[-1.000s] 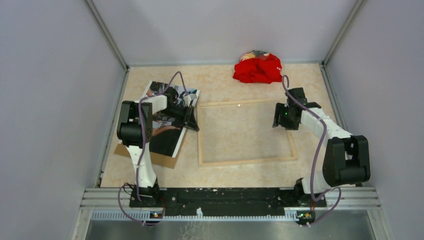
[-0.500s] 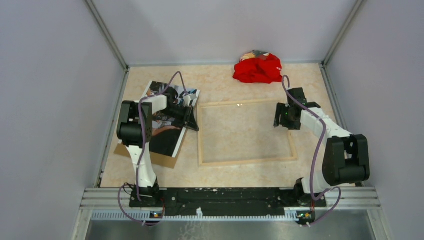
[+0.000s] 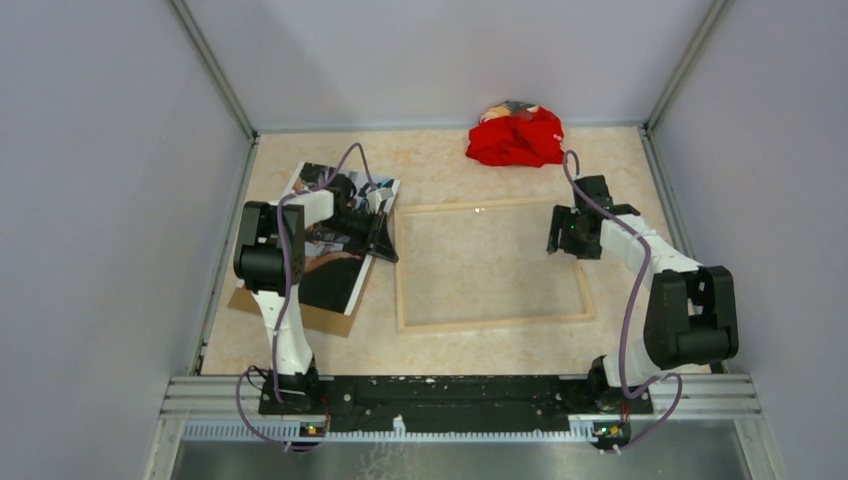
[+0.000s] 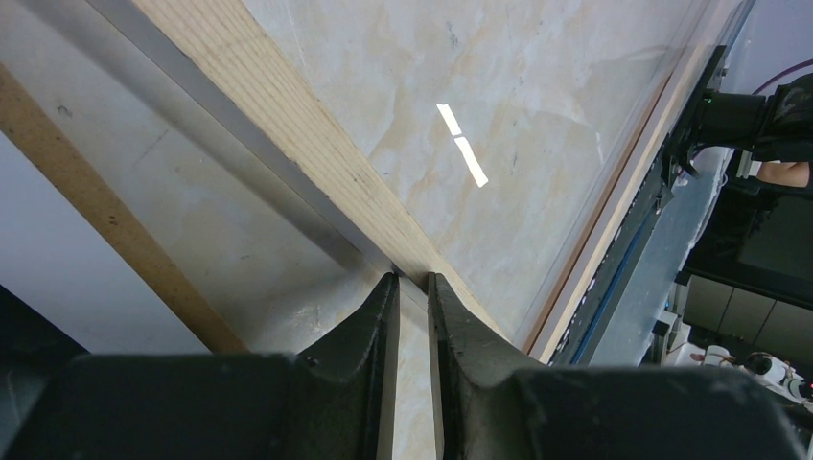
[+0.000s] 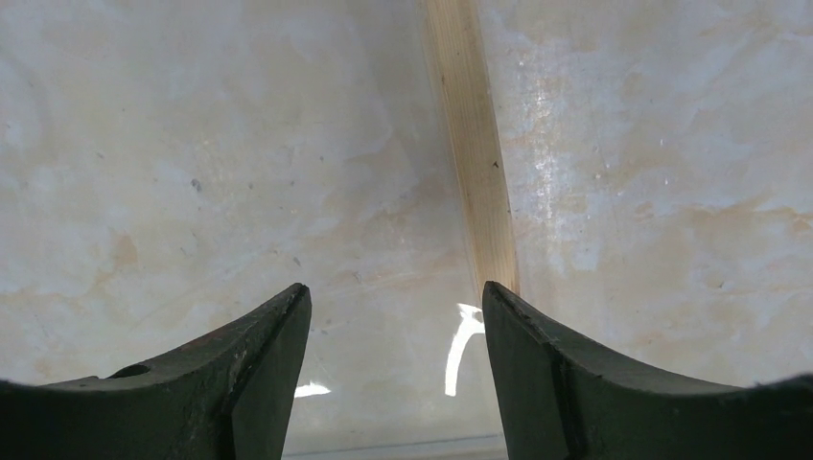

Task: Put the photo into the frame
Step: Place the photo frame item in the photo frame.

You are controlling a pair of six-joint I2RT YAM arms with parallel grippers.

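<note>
The frame lies flat mid-table, light wood side up, with a sheen of glass inside it. The photo lies picture-up to its left, on a brown backing board. My left gripper sits at the frame's left rail, over the photo's right edge. In the left wrist view the wooden rail runs straight into my left gripper, whose jaws are pinched on it. My right gripper hovers over the right rail. There my right gripper stands open and holds nothing.
A crumpled red cloth lies at the back of the table. Grey walls enclose the table on three sides, close to both arms. The black mounting bar runs along the near edge.
The right gripper's jaws have spread a little wider and its wrist has shifted slightly. The left arm, frame and photo have not visibly moved.
</note>
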